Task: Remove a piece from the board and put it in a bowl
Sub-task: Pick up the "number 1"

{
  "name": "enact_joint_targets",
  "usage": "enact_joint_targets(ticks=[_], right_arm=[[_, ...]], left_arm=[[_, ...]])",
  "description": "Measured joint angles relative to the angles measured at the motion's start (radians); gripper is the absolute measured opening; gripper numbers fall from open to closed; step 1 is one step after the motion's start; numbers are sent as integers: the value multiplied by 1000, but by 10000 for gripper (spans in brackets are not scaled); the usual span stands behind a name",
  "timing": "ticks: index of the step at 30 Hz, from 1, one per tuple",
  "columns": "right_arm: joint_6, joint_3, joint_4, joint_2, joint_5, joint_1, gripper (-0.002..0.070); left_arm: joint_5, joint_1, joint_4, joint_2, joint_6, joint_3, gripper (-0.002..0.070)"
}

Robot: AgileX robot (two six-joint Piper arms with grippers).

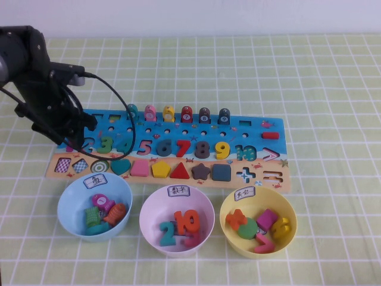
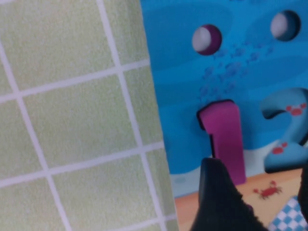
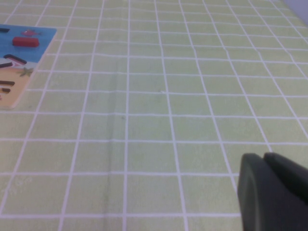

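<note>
The magenta "1" lies in its slot at the left end of the board, next to the empty slot for the "2". My left gripper hovers low over that end, open and empty. In the left wrist view the gripper has one finger overlapping the lower end of the "1", the other at the picture's edge. In the high view the arm hides most of the "1". The pale pink bowl stands in front of the board, holding several numbers. My right gripper is over bare cloth, fingers together.
A light blue bowl and a yellow bowl flank the pink one, both holding pieces. The board carries numbers 3 to 9, a row of shapes and pegs with rings. Green checked cloth covers the table.
</note>
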Motion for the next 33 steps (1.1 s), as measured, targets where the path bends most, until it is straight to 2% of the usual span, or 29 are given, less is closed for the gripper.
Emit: enact_joint_targets(ticks=[16,18,24,33], right_arm=[[0,0,0,0,0,0,-17],[0,0,0,0,0,0,-17],[0,0,0,0,0,0,-17],[0,0,0,0,0,0,-17]], left_arm=[[-32,4,25,40,-4,-4,299],[-32,4,25,40,-5,-4,263],[-36,4,27,40,-13,-4,91],[-38,4,25,40,-53,-7,69]])
